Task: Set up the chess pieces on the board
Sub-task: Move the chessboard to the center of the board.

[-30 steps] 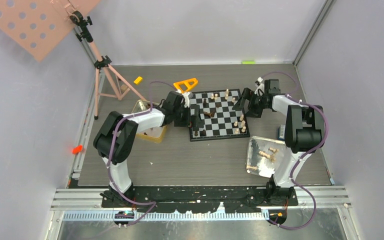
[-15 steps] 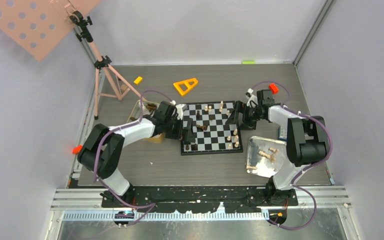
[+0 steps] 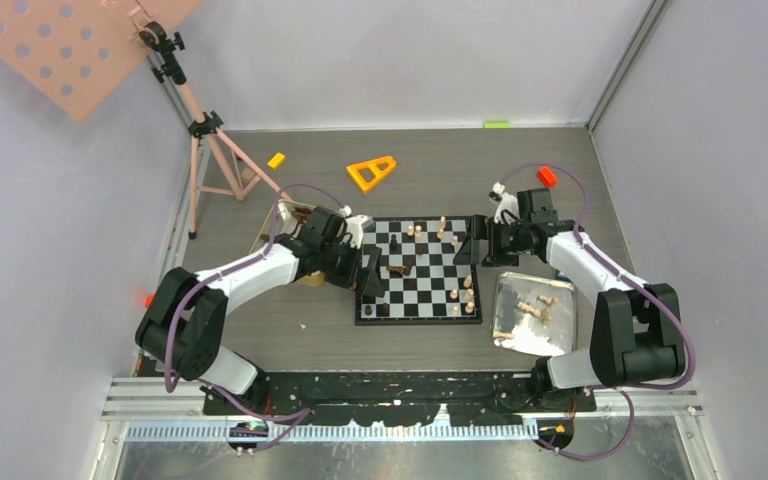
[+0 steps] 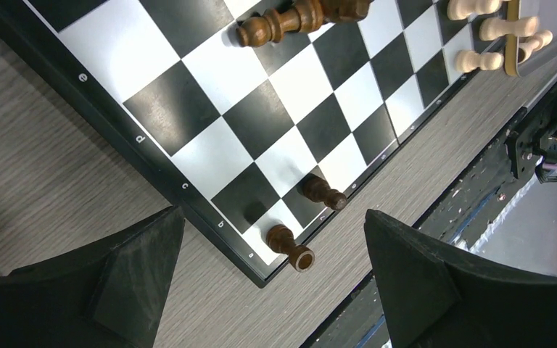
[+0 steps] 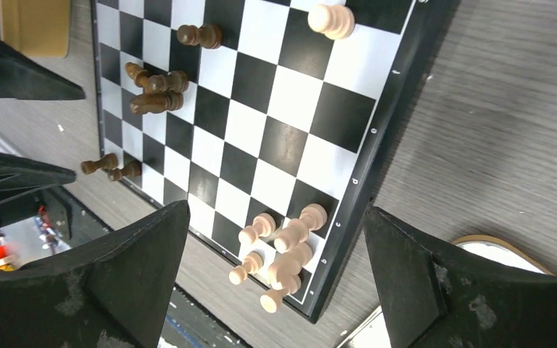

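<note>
Lying flat on the table [image 3: 310, 340] between the two arms, the board [image 3: 430, 297] carries only some of the chess pieces [image 3: 400, 268]. A few dark ones lie toppled near its middle, and a dark rook and a dark pawn stand at its near left corner. Pale pieces [image 5: 279, 254] crowd together along the right edge (all standing upright), and a few more stand on the far rows. Other pale chessmen [image 3: 533, 305] rest in the silver tray [image 3: 552, 338] just right of the board.

The left gripper [image 4: 272, 214] hangs over the board's near left corner with its jaws spread wide and nothing between them. The right gripper [image 5: 275, 206] hovers above the right edge, likewise released and empty.

A gold tin [image 5: 36, 29] sits just off the board's left side, partly behind the left arm. Farther back on the table are an orange triangle [image 3: 371, 171], small orange blocks [image 3: 277, 159] and a tripod [image 3: 200, 130].
</note>
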Controlling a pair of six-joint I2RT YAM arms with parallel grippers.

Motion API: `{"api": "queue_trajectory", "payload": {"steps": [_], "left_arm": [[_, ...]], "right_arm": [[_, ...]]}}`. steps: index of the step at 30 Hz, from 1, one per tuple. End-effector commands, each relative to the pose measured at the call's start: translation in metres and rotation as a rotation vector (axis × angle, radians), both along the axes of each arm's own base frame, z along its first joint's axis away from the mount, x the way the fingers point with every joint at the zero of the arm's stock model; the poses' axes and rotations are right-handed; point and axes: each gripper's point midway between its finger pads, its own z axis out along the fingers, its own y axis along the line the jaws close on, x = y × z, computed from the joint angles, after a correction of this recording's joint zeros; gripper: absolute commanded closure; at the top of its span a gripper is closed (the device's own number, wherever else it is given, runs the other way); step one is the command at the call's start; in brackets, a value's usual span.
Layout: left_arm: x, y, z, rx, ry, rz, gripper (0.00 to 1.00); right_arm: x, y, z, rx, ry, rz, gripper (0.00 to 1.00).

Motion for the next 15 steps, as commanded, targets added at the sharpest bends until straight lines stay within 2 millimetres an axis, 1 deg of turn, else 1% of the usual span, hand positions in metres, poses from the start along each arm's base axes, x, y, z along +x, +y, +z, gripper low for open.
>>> {"api": "queue_trajectory", "payload": {"steps": [1, 5, 7, 10, 11, 12, 13, 14, 15], "left_arm": [[0.010, -0.009, 0.031, -0.048, -0.094, -0.047, 0.02], [0.011, -0.009, 0.036, -0.049, -0.108, -0.052, 0.02], [0.012, -0.009, 0.041, -0.048, -0.127, -0.064, 0.02], [0.020, -0.008, 0.053, -0.031, -0.179, -0.076, 0.02], [0.025, -0.007, 0.058, -0.018, -0.202, -0.078, 0.02], [0.030, -0.005, 0.063, 0.002, -0.225, -0.076, 0.02], [0.035, -0.002, 0.069, 0.025, -0.249, -0.077, 0.02], [0.039, 0.001, 0.074, 0.051, -0.270, -0.080, 0.02], [0.042, 0.005, 0.079, 0.080, -0.289, -0.089, 0.02]], "right_arm": [[0.018, -0.014, 0.011, -0.103, -0.104, -0.012, 0.04], [0.018, -0.021, 0.002, -0.145, -0.073, -0.030, 0.04], [0.020, -0.021, 0.005, -0.149, -0.083, -0.027, 0.04], [0.030, -0.020, 0.019, -0.147, -0.133, -0.021, 0.04], [0.035, -0.019, 0.028, -0.148, -0.164, -0.011, 0.04], [0.038, -0.018, 0.032, -0.152, -0.181, -0.007, 0.05], [0.043, -0.014, 0.040, -0.159, -0.211, 0.013, 0.05], [0.046, -0.013, 0.043, -0.171, -0.226, 0.018, 0.06], [0.049, -0.006, 0.049, -0.178, -0.256, 0.044, 0.06]]}}
